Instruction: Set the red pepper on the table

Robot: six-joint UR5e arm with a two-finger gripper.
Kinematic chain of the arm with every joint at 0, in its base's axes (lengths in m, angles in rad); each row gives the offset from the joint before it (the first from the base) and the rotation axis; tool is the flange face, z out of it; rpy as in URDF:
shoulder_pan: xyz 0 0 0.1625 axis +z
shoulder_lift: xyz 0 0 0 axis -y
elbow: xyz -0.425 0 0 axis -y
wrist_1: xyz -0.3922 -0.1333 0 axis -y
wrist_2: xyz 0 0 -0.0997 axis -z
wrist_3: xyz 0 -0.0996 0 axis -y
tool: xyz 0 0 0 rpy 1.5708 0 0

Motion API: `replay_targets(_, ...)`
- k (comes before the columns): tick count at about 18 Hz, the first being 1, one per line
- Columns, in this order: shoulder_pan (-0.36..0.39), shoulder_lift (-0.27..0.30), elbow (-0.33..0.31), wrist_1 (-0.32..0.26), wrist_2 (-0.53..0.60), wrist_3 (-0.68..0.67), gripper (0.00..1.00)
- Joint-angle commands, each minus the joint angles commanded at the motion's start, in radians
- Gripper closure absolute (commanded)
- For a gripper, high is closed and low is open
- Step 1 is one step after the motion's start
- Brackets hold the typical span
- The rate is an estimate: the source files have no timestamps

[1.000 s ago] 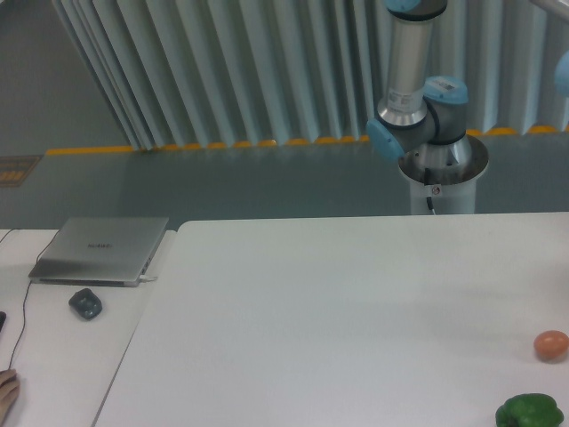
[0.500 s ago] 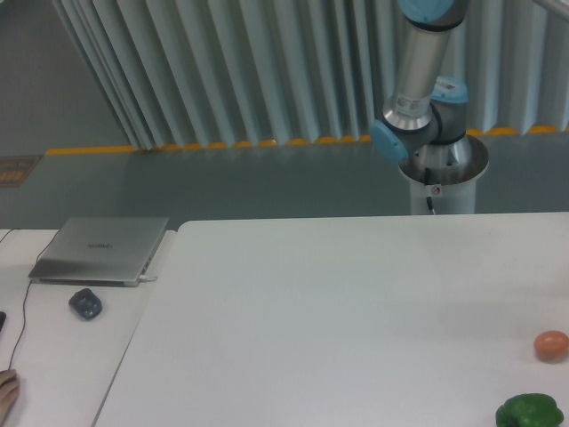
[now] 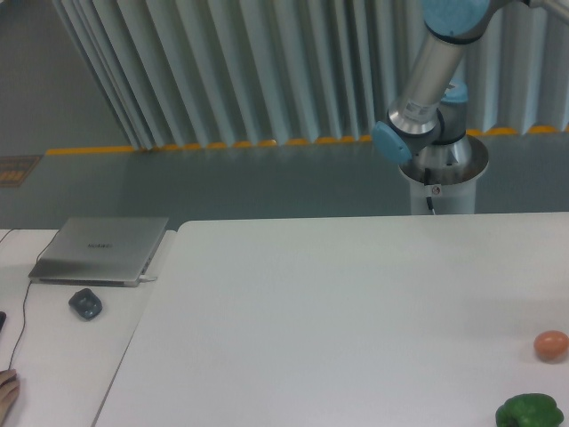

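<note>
Red pepper not in sight; table (image 3: 338,302) bare mid-top. Arm (image 3: 433,76) has tilted rightward; claw out of frame, state unknowable.

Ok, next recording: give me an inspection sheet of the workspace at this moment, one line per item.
Surface: white table, bare across the middle.
Job's things: red pepper not in view.
Clutter: green bell pepper at the front right edge; orange-brown egg-shaped thing just behind it, apart from it.
Grippers: gripper out of frame; only the arm's base and lower link show behind the table.
Cables: dark cable on the adjoining desk.
Surroundings: closed grey laptop and a small dark object on the desk; ribbed wall, yellow floor stripe.
</note>
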Motion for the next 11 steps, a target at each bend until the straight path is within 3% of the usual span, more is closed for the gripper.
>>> replay_targets(11,0.0,-0.043,0.0,0.046,0.0,-0.023,0.0)
